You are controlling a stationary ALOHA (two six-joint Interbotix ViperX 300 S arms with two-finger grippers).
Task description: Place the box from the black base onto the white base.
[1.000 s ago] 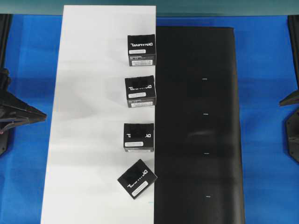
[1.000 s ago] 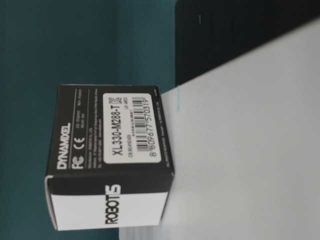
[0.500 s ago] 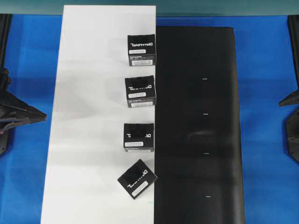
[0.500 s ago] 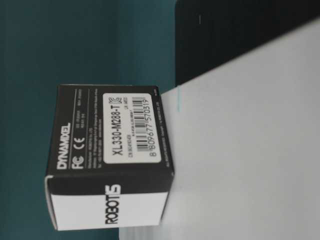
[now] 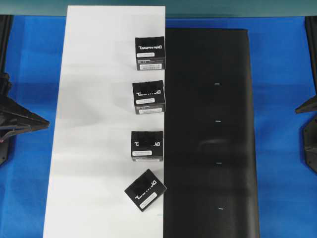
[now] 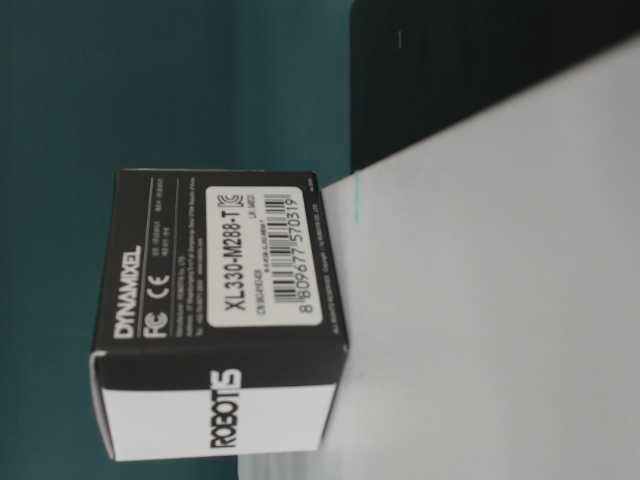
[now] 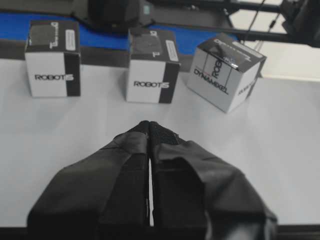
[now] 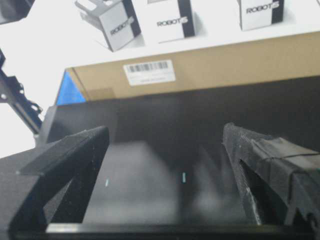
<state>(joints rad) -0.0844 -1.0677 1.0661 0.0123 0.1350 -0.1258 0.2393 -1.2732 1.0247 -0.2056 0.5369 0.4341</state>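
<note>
Several black boxes stand in a line on the white base [image 5: 99, 124], along its right edge: a far one [image 5: 150, 53], one below it [image 5: 149, 97], a third [image 5: 147, 145], and a nearest one turned askew [image 5: 145, 189]. The black base [image 5: 208, 129] carries no box, only tiny white ticks. My left gripper [image 7: 149, 126] is shut and empty, high over the blue tabletop just left of the white base and facing three boxes [image 7: 151, 65]. It sits at the left edge of the overhead view [image 5: 43, 122]. My right gripper [image 8: 167, 150] is open and empty over the blue tabletop, right of the black base [image 8: 200, 125].
Blue tabletop [image 5: 282, 99] surrounds both sheets. The table-level view shows one box [image 6: 225, 320] close up on the white base [image 6: 500, 300], with the black base [image 6: 480, 70] behind. The right arm [image 5: 309, 139] sits at the right edge.
</note>
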